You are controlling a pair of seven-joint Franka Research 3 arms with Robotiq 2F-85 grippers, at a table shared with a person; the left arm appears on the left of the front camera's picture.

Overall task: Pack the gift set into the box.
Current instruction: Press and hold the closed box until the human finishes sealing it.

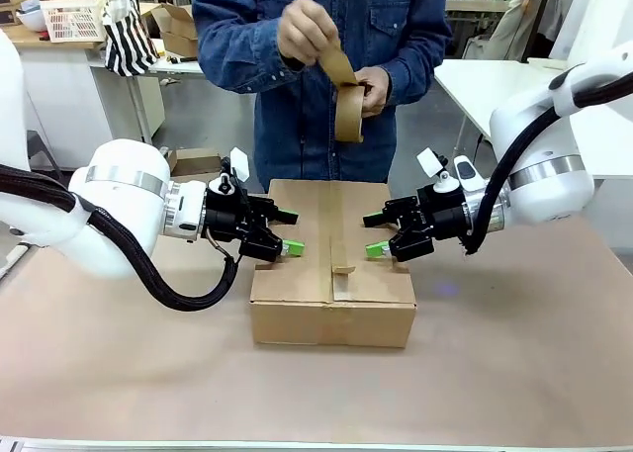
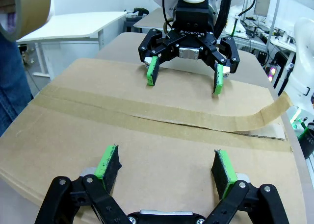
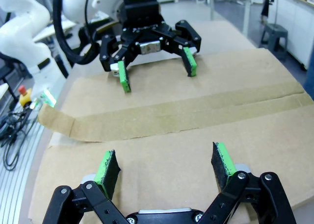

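Judging by the closed flaps, you're near the end: the box [image 1: 332,274] sits shut mid-table with a tape strip [image 2: 162,117] already along its seam (the near end curls up loose, not pressed down). The gift set is presumably inside; you can't see it. The person [image 1: 326,66] at the far side holds a tape roll [image 1: 348,111], so more sealing seems left. Your left gripper [image 1: 288,231] and right gripper [image 1: 374,233] face each other over the lid's two side edges, both spread wide and holding nothing, the seam running between them.
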